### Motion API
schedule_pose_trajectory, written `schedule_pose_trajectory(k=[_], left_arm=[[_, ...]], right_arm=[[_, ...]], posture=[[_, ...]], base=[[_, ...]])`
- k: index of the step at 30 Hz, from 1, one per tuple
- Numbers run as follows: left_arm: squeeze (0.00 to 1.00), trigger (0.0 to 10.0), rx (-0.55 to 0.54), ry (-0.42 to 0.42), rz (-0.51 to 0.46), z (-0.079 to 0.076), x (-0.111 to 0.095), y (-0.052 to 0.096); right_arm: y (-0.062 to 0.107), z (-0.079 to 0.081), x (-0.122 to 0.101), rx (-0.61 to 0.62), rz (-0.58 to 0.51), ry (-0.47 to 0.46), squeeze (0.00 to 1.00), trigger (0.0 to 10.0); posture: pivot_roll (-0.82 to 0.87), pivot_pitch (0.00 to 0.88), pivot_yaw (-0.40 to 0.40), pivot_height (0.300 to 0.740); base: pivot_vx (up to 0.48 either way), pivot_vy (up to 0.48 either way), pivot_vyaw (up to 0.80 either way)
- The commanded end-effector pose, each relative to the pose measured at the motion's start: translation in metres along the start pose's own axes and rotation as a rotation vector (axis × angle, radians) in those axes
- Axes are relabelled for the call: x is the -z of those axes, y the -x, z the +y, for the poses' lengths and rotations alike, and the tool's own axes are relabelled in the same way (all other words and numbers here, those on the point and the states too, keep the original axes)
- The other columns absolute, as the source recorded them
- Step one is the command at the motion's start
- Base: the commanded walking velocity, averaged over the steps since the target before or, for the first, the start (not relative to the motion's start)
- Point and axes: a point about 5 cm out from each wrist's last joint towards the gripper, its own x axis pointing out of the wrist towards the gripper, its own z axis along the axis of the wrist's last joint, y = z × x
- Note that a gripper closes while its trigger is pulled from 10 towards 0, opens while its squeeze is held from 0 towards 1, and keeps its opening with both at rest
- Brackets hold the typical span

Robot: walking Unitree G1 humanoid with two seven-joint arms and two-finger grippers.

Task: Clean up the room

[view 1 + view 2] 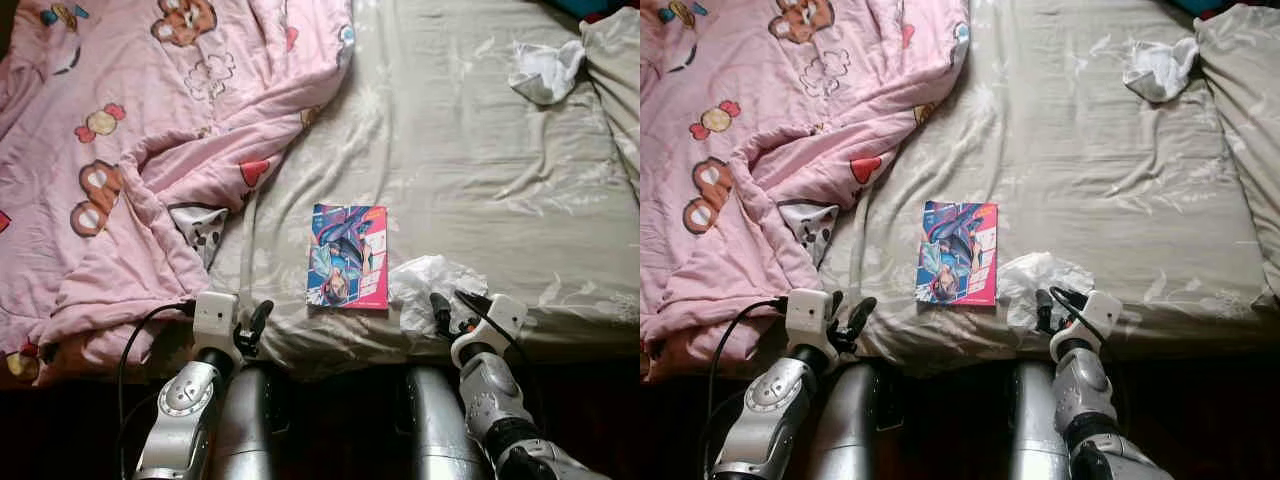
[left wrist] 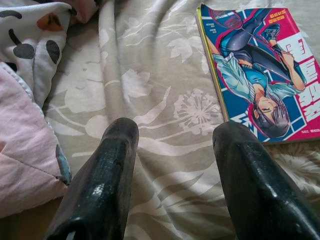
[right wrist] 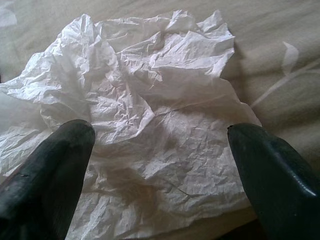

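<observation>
Right pincer (image 3: 160, 150) over crumpled tissue (image 3: 145, 125)

Right claw (image 3: 160, 170) with both black fingers (image 3: 42, 175) spread wide apart, crumpled white tissue paper (image 3: 145, 125) lying between and beyond them, beige leaf-patterned bed sheet (image 3: 285, 70) underneath

Before us we have a bed (image 1: 480, 180) in a beige floral sheet. On it lie a rumpled pink quilt (image 1: 110, 150) at our left, a comic book (image 1: 348, 257) near the front edge, crumpled white paper (image 1: 425, 285) just beside it, and a white cloth (image 1: 545, 70) far back right.
</observation>
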Motion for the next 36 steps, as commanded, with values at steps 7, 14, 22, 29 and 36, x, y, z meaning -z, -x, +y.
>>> schedule_pose_trajectory(k=[7, 14, 22, 29, 36], left_arm=[[0.0, 10.0, -0.017, 0.01, 0.061, 0.0, 0.01, 0.018], [0.0, 10.0, -0.021, 0.012, 0.071, -0.002, 0.008, 0.024], [0.0, 10.0, -0.022, 0.015, 0.075, -0.004, 0.003, 0.028], [0.0, 10.0, -0.022, 0.019, 0.089, -0.004, 0.003, 0.031], [0.0, 10.0, -0.02, 0.024, 0.101, -0.005, 0.004, 0.032]], right_arm=[[0.006, -0.005, 0.022, 0.03, 0.105, 0.019, 0.0, 10.0], [0.008, -0.003, 0.028, 0.028, 0.129, 0.024, 0.0, 10.0], [0.009, -0.002, 0.031, 0.025, 0.138, 0.029, 0.0, 7.1], [0.01, -0.001, 0.033, 0.02, 0.143, 0.027, 0.0, 0.0], [0.011, -0.001, 0.037, 0.015, 0.152, 0.025, 0.0, 0.0]], posture=[[0.08, 0.552, 0.089, 0.637], [0.09, 0.576, 0.091, 0.637], [0.11, 0.601, 0.095, 0.637], [0.11, 0.61, 0.096, 0.637], [0.11, 0.605, 0.095, 0.637]], base=[[0.0, 0.0, 0.0], [0.0, 0.0, 0.0], [0.0, 0.0, 0.0], [0.0, 0.0, 0.0], [0.0, 0.0, 0.0]])
